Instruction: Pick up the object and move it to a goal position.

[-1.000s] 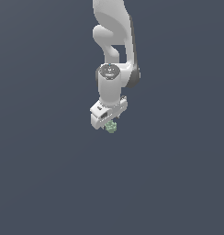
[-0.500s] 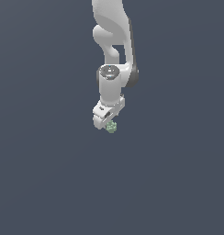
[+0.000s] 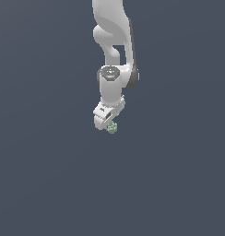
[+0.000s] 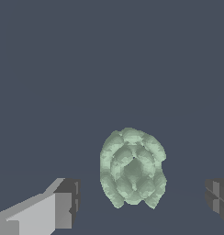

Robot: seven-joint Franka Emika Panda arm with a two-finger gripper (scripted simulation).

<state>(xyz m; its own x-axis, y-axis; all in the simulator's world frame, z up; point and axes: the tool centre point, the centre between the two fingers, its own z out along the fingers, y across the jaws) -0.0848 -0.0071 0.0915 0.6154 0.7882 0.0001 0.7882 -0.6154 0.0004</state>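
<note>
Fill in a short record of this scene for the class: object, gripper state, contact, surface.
object: pale green bumpy blob, between the fingers
gripper: open, one finger on each side of the blob
contact: none visible; gaps on both sides
arm: white, reaching down over the blob
surface: plain dark grey floor
goal: no marker visible

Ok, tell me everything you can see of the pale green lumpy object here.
The object is a small pale green blob, its surface covered in rounded bumps arranged in rough rings, matte like a simulator render. It is roughly oval and looks intact. In the wrist view it sits between the two fingertips of the gripper, with clear gaps on both sides, so nothing grips it. In the exterior view it shows just under the gripper, much smaller than the gripper head. Whether it rests on a surface cannot be told.
</note>
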